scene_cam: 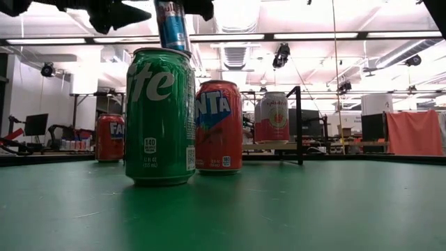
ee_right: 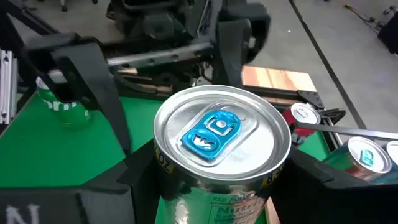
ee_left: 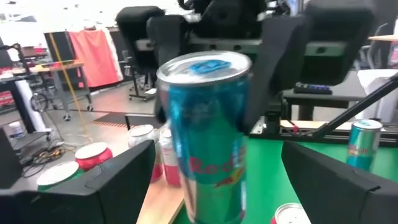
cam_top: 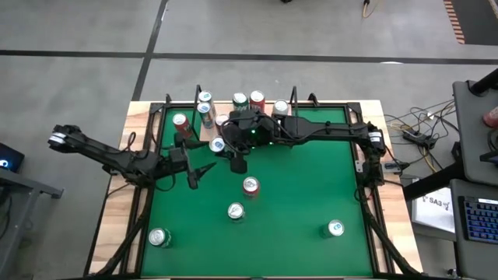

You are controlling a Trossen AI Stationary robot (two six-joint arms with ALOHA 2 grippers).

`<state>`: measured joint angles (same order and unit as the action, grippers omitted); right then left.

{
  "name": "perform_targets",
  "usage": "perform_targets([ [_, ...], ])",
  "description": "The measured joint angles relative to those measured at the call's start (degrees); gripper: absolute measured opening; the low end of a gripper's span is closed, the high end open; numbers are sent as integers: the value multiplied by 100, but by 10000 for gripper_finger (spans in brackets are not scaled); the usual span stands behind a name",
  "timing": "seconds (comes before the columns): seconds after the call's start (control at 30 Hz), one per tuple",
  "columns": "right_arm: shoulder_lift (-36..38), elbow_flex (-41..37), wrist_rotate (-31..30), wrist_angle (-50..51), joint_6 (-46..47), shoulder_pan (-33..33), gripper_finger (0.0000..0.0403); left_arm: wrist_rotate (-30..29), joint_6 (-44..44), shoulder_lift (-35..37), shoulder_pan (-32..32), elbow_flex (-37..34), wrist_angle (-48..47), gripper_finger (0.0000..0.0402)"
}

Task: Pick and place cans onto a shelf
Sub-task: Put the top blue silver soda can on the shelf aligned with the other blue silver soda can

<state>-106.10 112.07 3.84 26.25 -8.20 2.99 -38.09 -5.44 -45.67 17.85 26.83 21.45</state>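
From above, my right gripper (cam_top: pixel 220 145) holds the blue can (cam_top: pixel 217 145) just in front of the shelf (cam_top: pixel 226 117), over the green table (cam_top: pixel 311 187). My left gripper (cam_top: pixel 196 173) moves in on that can from its left to take it over, fingers spread and empty. Several cans already stand on the shelf; four more cans wait well apart from it on the table, so I judge the job partly done.

At table level, the blue can (scene_cam: pixel 171 24) hangs clear above a green can (scene_cam: pixel 159 116), held up high, I judge, to be handed over to my left gripper. A red can (scene_cam: pixel 219 126) stands just beside the green one, and a pale can (scene_cam: pixel 271 117) on the shelf behind.

From my left wrist, the blue can (ee_left: pixel 208 137) stands upright ahead, pinched by the other arm's dark fingers (ee_left: pixel 277 68); my own fingers flank it without touching.

From my right wrist, the can's silver top (ee_right: pixel 222 139) sits level between my two fingers, clamped on its sides so it stays upright for the handover.
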Motion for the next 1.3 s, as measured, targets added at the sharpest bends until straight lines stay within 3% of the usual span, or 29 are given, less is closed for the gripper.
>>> perform_targets([
  [0.53, -45, -306, 63, -1209, -290, -149, 218, -42, -45, -708, -4, -46, 750, 328],
  [0.67, -52, -310, 68, -1199, -295, -152, 218, -54, -144, -776, -10, -35, 932, 295],
  [0.87, -52, -311, 94, -1201, -316, -149, 220, -216, -148, -757, -2, -33, 938, 203],
  [1.13, -53, -310, 42, -1229, -276, -148, 299, -486, -156, -738, -9, -33, 899, 201],
  [1.3, -44, -310, -103, -1182, -279, -147, 323, -806, -144, -732, -4, -115, 744, 201],
])
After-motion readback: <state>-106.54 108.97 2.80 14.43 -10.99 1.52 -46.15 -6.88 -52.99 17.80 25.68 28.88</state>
